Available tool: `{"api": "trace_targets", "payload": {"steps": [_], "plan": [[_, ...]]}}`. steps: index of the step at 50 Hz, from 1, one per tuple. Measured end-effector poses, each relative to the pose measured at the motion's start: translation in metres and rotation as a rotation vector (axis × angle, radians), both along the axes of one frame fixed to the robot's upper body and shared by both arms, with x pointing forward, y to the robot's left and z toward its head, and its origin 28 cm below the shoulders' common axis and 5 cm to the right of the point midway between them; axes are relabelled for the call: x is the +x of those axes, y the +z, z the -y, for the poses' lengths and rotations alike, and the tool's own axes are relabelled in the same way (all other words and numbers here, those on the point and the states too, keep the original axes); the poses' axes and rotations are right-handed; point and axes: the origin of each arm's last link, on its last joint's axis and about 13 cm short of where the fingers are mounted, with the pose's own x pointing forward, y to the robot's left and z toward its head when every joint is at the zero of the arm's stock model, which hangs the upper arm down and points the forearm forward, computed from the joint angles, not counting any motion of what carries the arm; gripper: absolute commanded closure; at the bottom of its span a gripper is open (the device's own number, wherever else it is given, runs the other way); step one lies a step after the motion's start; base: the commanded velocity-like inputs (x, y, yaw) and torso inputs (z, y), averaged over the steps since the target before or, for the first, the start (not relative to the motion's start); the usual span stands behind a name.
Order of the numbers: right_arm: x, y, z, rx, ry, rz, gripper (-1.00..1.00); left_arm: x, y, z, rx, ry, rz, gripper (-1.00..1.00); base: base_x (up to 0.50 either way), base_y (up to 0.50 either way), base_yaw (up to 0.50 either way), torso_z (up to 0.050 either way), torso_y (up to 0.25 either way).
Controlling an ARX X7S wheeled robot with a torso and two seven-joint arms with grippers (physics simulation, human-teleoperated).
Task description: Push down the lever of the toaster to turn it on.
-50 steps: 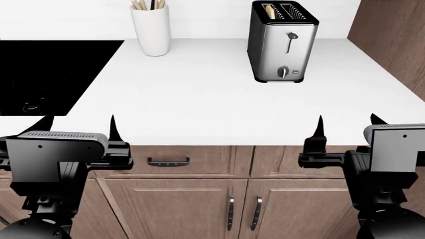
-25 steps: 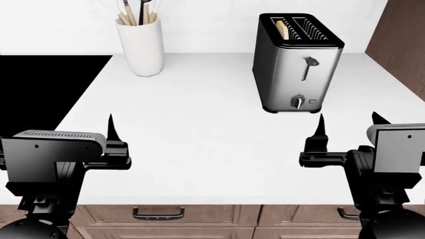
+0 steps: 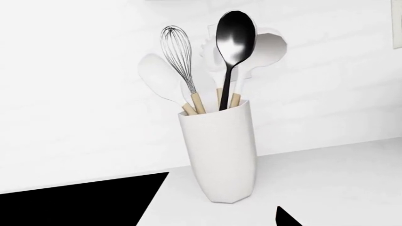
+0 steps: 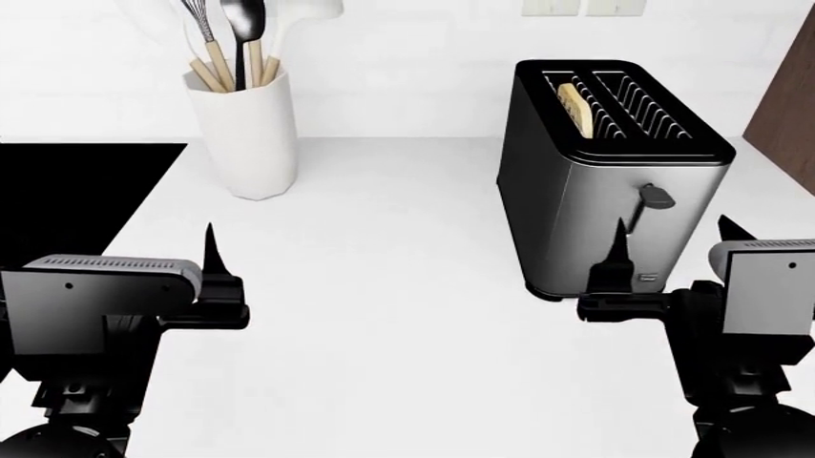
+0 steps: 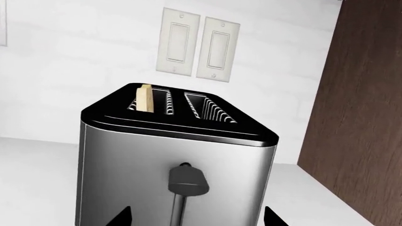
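Observation:
The toaster (image 4: 598, 191) stands on the white counter at the right, with brushed steel sides, a black top and a bread slice (image 4: 577, 108) in one slot. Its dark lever (image 4: 656, 197) sits high on the front face. My right gripper (image 4: 673, 229) is open and empty just in front of that face, apart from it. In the right wrist view the toaster (image 5: 125, 160) fills the middle and the lever (image 5: 187, 181) sits above the open gripper (image 5: 196, 216). My left gripper (image 4: 140, 243) is open and empty at the left. The dial is hidden.
A white utensil jar (image 4: 244, 134) with a whisk and spoons stands at the back left, also in the left wrist view (image 3: 220, 155). A black cooktop (image 4: 64, 191) lies at the left. A dark wood panel (image 5: 364, 117) rises right of the toaster. Wall switches (image 5: 197, 49) are behind.
The head view has moved forward over the counter. The toaster and jar are nearer and larger, and the cabinet fronts have left the view. Both grippers keep the same open pose.

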Motion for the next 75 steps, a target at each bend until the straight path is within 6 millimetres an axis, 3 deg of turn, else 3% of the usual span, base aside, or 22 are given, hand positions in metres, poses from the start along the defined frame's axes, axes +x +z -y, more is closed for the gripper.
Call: {"api": "trace_targets", "payload": {"steps": [17, 28, 38, 39, 54, 75], "plan": [[-0.015, 0.013, 0.01, 0.052, -0.01, 0.023, -1.0, -0.002, 0.002, -0.001, 0.003, 0.006, 0.008, -1.0, 0.0, 0.0, 0.0, 0.0, 0.0], [-0.027, 0.034, 0.016, 0.041, -0.023, 0.08, -1.0, -0.002, 0.005, 0.0, 0.005, 0.006, 0.016, -1.0, 0.0, 0.0, 0.0, 0.0, 0.0], [-0.025, 0.052, 0.013, -0.004, -0.002, 0.117, -1.0, -0.002, 0.006, -0.001, 0.005, 0.008, 0.019, -1.0, 0.0, 0.0, 0.0, 0.0, 0.0], [-0.024, 0.054, 0.012, -0.009, 0.001, 0.12, 1.0, -0.002, 0.006, -0.001, 0.005, 0.009, 0.02, -1.0, 0.0, 0.0, 0.0, 0.0, 0.0], [-0.01, 0.07, 0.008, -0.037, 0.033, 0.152, 1.0, -0.001, 0.006, -0.003, 0.002, 0.021, 0.023, -1.0, 0.0, 0.0, 0.0, 0.0, 0.0], [0.0, 0.072, 0.002, -0.001, 0.106, 0.035, 1.0, -0.001, 0.005, -0.004, 0.004, 0.032, 0.021, -1.0, 0.0, 0.0, 0.0, 0.0, 0.0]]}}
